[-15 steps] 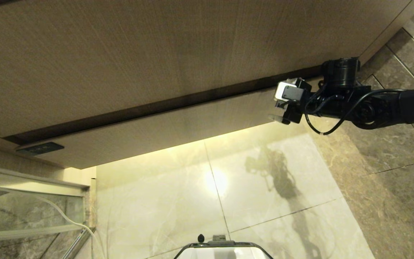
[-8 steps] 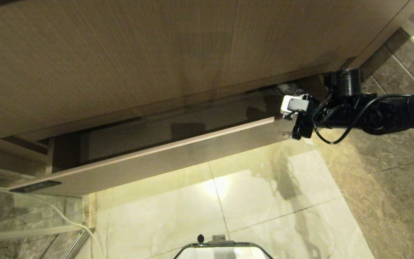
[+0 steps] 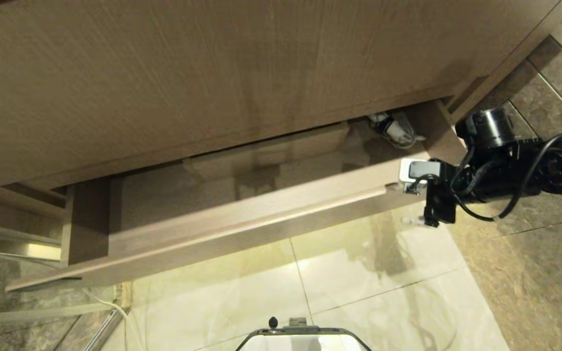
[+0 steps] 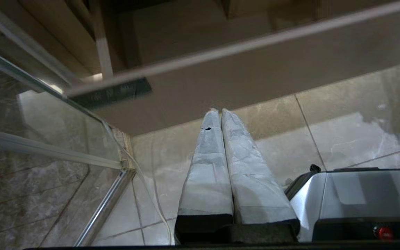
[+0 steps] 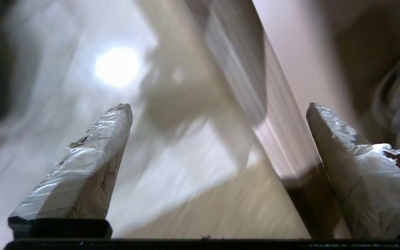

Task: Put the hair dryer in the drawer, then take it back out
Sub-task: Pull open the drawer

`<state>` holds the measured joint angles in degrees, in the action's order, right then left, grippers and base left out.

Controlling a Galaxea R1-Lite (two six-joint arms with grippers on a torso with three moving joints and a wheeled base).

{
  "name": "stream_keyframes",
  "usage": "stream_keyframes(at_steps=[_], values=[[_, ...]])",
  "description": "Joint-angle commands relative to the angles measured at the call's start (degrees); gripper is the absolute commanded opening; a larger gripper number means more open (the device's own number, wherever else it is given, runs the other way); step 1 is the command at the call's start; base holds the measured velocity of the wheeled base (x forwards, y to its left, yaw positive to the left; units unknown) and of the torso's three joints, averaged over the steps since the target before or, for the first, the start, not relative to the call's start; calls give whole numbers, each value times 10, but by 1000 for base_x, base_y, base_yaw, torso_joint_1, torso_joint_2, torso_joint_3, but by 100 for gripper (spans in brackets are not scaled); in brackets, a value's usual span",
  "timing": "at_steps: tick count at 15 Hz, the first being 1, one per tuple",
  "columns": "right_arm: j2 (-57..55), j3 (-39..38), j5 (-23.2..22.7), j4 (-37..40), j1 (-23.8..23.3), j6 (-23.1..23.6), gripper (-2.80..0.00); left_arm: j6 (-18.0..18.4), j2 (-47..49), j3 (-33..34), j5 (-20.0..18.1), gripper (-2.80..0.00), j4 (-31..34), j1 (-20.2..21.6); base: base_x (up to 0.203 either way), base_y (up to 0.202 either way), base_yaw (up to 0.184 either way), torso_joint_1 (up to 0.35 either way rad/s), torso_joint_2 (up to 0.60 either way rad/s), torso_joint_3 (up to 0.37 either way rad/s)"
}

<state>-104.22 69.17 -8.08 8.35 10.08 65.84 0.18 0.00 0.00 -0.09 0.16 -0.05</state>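
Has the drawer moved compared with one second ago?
Yes. The drawer has slid out from under the taller panel toward the robot; the right gripper, open, straddles its front edge.

Drawer now pulled out w/ right gripper; dryer cord prob. exposed.

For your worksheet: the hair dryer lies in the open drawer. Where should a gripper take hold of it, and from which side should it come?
Only a white bundle, probably the hair dryer's cord and part of its body, shows at the drawer's right rear corner, under the upper panel. Probably come from above and in front through the open top; its handle is hidden. The open right gripper is at the drawer's front.
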Motion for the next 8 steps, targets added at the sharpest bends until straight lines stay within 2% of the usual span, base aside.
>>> stream_keyframes(at_steps=[1, 3, 5, 8], values=[[52, -24, 9, 1, -1, 2, 0, 0, 0, 0, 0, -280, 0, 0, 0, 0, 0, 0, 0, 0], [100, -38, 7, 0, -2, -16, 0, 0, 0, 1, 0, -280, 0, -1, 0, 0, 0, 0, 0, 0], [147, -51, 6, 2, -8, -55, 0, 0, 0, 1, 0, -280, 0, 0, 0, 0, 0, 0, 0, 0], [233, -118, -6, 12, -37, -121, 0, 0, 0, 0, 1, -280, 0, 0, 0, 0, 0, 0, 0, 0]])
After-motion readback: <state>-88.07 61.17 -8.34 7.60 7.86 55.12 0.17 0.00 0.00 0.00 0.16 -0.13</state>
